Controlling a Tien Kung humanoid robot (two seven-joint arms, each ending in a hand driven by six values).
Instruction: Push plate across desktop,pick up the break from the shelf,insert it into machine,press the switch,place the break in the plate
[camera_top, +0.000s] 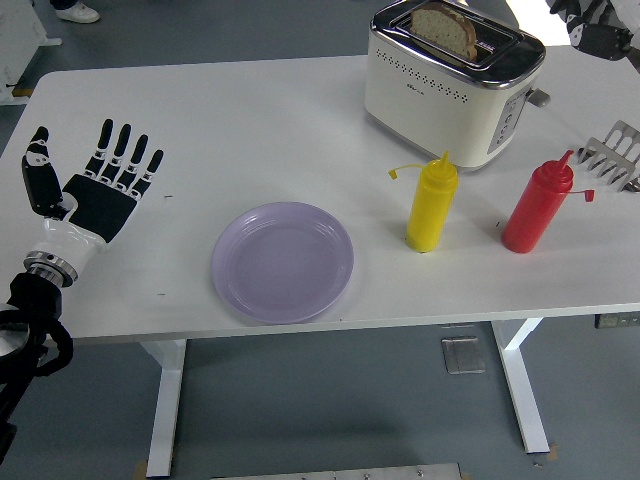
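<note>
A slice of bread (446, 28) stands raised out of a slot of the cream toaster (448, 88) at the back right of the table. The lilac plate (282, 261) lies near the front edge, left of the bottles. My left hand (100, 183) is held above the table at the far left, fingers spread, holding nothing. My right hand (592, 25) is high at the top right corner, above and right of the toaster; only part of it shows and its fingers cannot be made out.
A yellow squeeze bottle (431, 203) and a red squeeze bottle (537, 205) stand in front of the toaster. A metal rack (613, 157) pokes in at the right edge. The toaster's lever (538, 97) sticks out on its right side.
</note>
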